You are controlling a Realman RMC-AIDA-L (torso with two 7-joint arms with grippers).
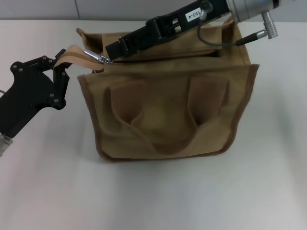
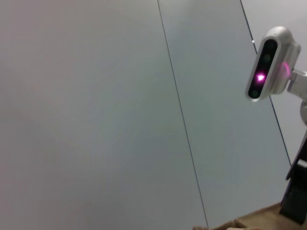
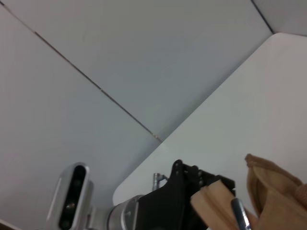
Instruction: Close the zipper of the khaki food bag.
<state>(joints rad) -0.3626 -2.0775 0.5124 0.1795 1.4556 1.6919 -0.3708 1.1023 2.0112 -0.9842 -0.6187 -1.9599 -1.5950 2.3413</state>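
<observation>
The khaki food bag (image 1: 168, 110) stands upright in the middle of the white table, one loop handle hanging down its front. The zipper's silver slider and pull tab (image 1: 98, 56) sit at the bag's top left corner, next to the tan fabric tail (image 1: 72, 51). My left gripper (image 1: 61, 64) is shut on that tail, left of the bag. My right gripper (image 1: 111, 53) reaches across the bag's top from the right and is part open at the pull tab. The right wrist view shows the tail (image 3: 213, 201), the slider (image 3: 240, 215) and the left gripper (image 3: 187, 191).
The white table (image 1: 268, 182) runs around the bag, with a grey panelled wall behind it. The right arm's cable (image 1: 225, 42) hangs over the bag's top right. The left wrist view shows mostly wall, the right arm's wrist camera (image 2: 268, 64) and a strip of bag (image 2: 254, 221).
</observation>
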